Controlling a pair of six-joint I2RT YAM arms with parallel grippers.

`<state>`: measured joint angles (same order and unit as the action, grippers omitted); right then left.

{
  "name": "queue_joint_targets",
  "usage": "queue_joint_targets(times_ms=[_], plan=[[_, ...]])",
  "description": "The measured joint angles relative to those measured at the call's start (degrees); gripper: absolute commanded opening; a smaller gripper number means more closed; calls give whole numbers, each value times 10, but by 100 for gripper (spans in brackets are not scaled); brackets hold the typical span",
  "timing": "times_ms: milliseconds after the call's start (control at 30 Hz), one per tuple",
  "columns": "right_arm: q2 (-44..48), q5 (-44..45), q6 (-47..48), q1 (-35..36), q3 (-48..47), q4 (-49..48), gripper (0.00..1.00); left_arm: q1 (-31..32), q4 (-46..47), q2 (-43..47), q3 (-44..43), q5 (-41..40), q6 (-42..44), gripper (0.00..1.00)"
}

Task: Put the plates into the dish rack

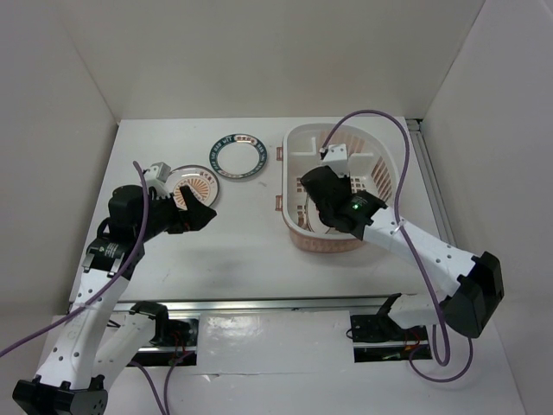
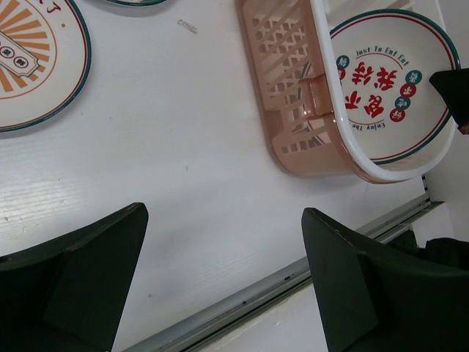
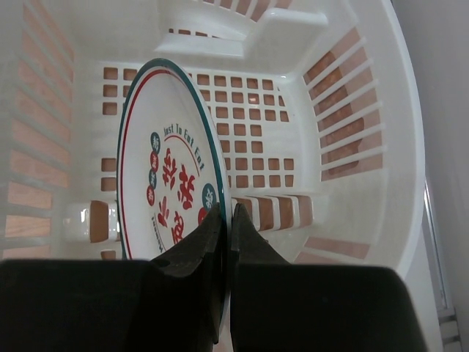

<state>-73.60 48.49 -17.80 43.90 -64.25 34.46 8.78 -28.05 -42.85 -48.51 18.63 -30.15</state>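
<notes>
The left gripper (image 1: 200,213) hovered above the left part of the table (image 1: 259,251), its jaws spread wide with nothing between them. The orange-centre plate (image 1: 195,181) lay flat on the table just beyond this gripper, which covered the plate's near edge in the top view. The teal-ringed plate (image 1: 238,156) lay flat further back and to the right, close to the first plate but apart from it. Bare table surface extended from these two plates across to the dish rack (image 1: 298,131) and along the near edge in front of all items. The dish rack stood on the right half of the table, its right side near the table's right edge and its near end short of the front rail. Inside the rack, the red-marked plate (image 3: 172,191) stood on edge, tilted, nearer one long wall, with open grid floor beside it. The right gripper (image 3: 227,220) reached down into the rack, its jaws clamped on the rim of that plate. Whether the plate's lower edge touched the grid could not be determined
</notes>
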Motion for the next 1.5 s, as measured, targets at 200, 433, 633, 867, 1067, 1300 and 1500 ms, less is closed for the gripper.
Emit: queue_joint_targets(times_ms=[200,433,633,867,1067,1300,1500], plan=[[-20,34,-26,14,-11,14,0,0,-4,0,0,-5,0,100],[-21,35,-34,14,-11,16,2,0,-5,0,0,-6,2,100],[-39,50,-35,26,-21,15,7,0,-5,0,0,-9,2,100],[-70,78,-52,57,-41,24,20,-2,-7,0,0,-10,2,100],[-75,76,-77,68,-44,42,43,-7,-7,0,0,-10,2,100],[-76,76,-97,77,-44,60,62,-11,-7,0,0,-9,2,100],[-76,77,-120,91,-50,84,92,-11,-7,0,0,-9,3,100]])
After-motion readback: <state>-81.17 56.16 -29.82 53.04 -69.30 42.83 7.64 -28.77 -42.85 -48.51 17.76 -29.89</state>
